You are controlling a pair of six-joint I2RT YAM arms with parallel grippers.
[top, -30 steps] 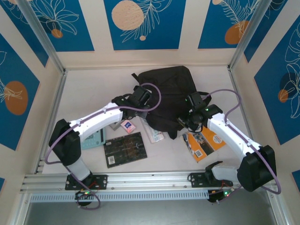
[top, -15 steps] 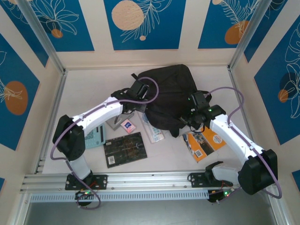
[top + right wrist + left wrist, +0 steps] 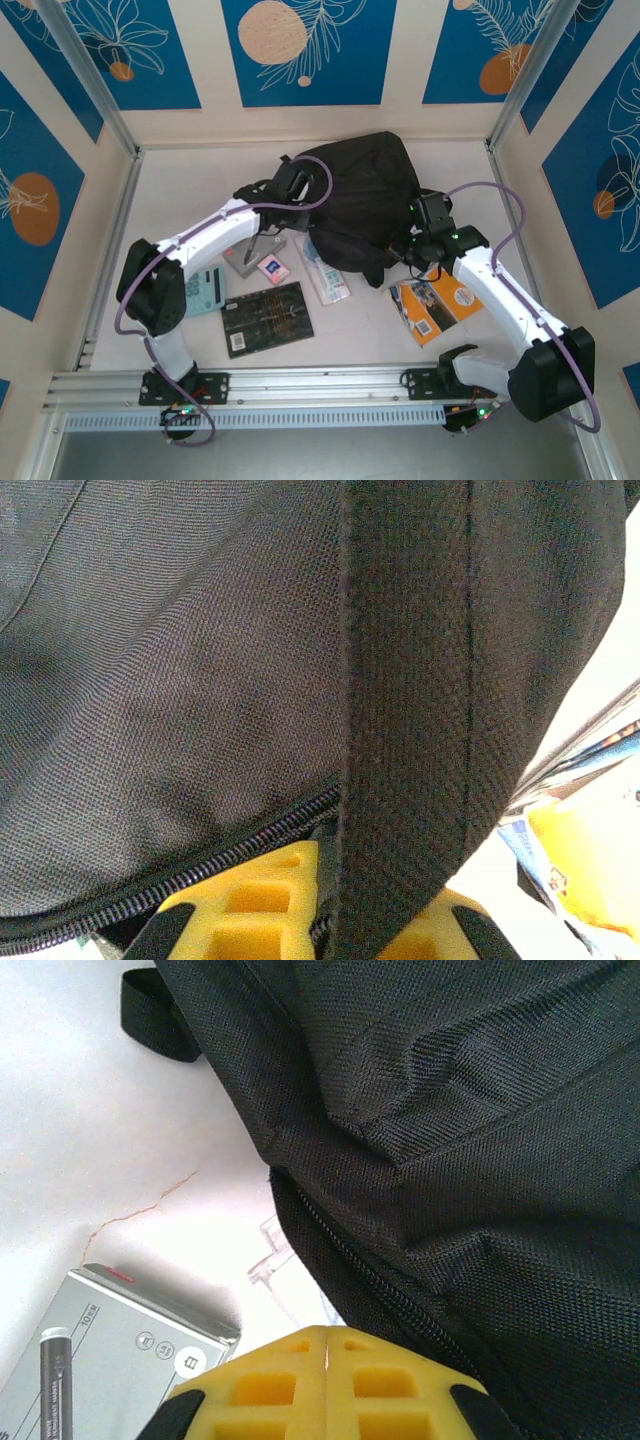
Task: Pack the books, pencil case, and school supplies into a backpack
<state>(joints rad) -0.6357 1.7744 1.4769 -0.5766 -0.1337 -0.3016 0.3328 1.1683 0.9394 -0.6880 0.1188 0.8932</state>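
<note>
- Since the earlier frames, the left gripper [image 3: 288, 188] is sitting farther from the arm bases along the left edge of the backpack [image 3: 365, 190], and the right gripper [image 3: 418, 243] is sitting slightly farther right.
- You are seeing the left gripper's fingers [image 3: 265, 1385] pressing together with nothing between them.
- Backpack fabric is lying ahead of and to the right of those fingers, its zip running just beside the right one.
- To their left, the grey flat pouch [image 3: 120, 1345] is lying with a marker [image 3: 47, 1390] resting on it.
- Just ahead of them, a corner of the clear packet [image 3: 268, 1255] is sticking out from under the backpack.
- You are seeing the right gripper's fingers [image 3: 265, 895] nearly shut on the zipped edge of the backpack, with the black strap hanging in front of the right one.
- To the right of those fingers, the orange-and-black book [image 3: 575, 865] is lying on the table.
- Behind the left fingers, toward the bases, the pink item [image 3: 272, 268], teal piece [image 3: 205, 292] and black book [image 3: 266, 318] are lying outside the backpack.
</note>
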